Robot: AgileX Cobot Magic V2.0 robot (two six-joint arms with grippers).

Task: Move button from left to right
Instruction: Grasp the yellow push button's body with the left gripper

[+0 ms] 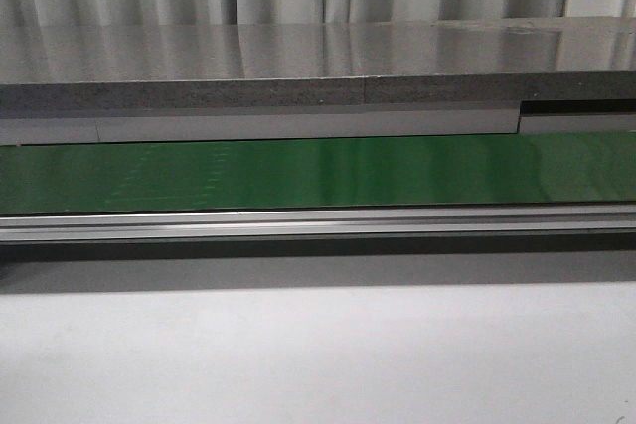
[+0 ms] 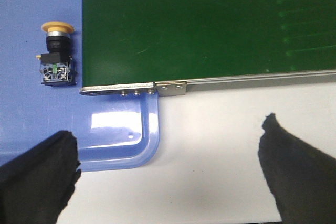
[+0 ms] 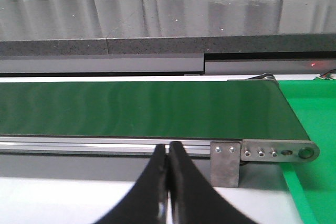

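While the button (image 2: 55, 53) lies on the blue tray (image 2: 31, 119), left tool (image 2: 170, 174) gapes released; right tool (image 3: 168, 192) seems clenched, empty.

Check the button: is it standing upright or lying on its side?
On its side. In the left wrist view the button lies on the blue tray, yellow head and black body both seen in profile beside the green belt.
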